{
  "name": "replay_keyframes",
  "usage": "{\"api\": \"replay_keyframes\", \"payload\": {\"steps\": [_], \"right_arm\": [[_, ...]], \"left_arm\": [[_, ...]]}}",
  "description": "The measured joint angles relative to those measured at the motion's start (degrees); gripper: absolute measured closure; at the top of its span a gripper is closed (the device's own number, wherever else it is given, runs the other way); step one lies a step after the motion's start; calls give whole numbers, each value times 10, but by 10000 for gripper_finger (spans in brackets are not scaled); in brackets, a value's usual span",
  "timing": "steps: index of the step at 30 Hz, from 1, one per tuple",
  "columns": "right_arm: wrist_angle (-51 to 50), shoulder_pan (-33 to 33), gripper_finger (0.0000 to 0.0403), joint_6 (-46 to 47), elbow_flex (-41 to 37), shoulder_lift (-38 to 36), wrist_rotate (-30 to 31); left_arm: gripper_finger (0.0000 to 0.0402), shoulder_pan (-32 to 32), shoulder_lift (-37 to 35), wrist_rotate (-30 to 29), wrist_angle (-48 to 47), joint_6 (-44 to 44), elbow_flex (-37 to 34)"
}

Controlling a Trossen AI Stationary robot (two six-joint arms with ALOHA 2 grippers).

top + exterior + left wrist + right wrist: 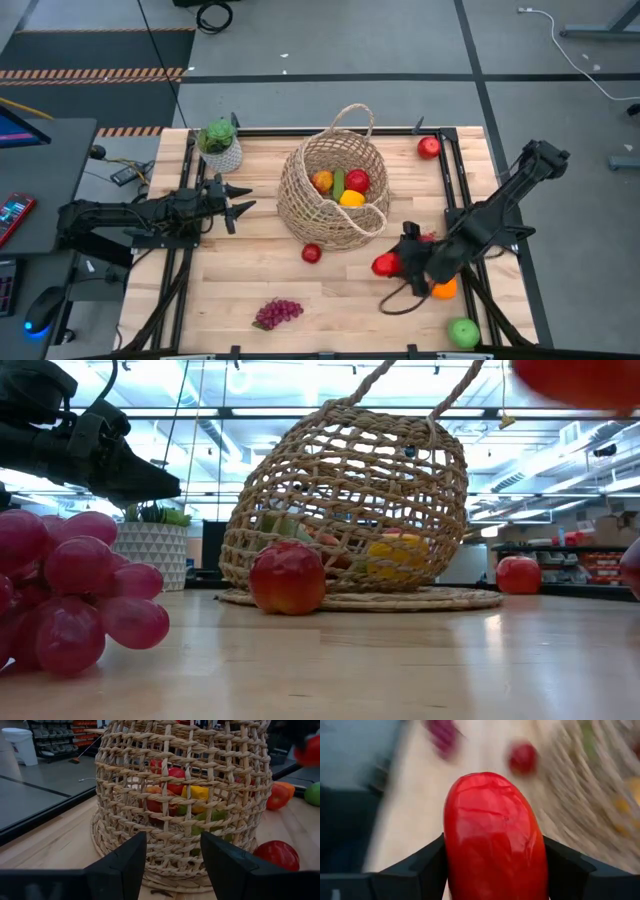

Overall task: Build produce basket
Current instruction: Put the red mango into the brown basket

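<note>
Between my right gripper's [388,265] closed fingers sits a red fruit [495,837]; the basket [333,190] stands just up-table and leftward, nearer this arm. Left gripper [240,203] waits open beside it.

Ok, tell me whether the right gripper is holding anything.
Yes. The right gripper is shut on a red fruit, its fingers pressed against both sides.

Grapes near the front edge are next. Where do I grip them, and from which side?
Judging by the high view, come straight down on the grapes and close across the fat middle of the bunch. It lies flat on bare table, nothing touching it. The left gripper is open and free; the right gripper is shut on a red fruit.
</note>
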Motion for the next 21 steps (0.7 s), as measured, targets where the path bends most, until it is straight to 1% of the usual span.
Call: {"api": "replay_keyframes", "payload": {"steps": [2,5,11,17,21], "right_arm": [[47,-5,135,-37,0,-32,-22],[106,-10,134,-91,0,-80,-37],[194,-24,134,-195,0,-152,-40],[256,-49,133,-265,0,-176,-40],[280,-68,133,-276,0,-171,-40]], "left_arm": [[208,0,0,0,0,0,0],[205,0,0,0,0,0,0],[208,0,0,0,0,0,0],[205,0,0,0,0,0,0],[208,0,0,0,0,0,0]]}}
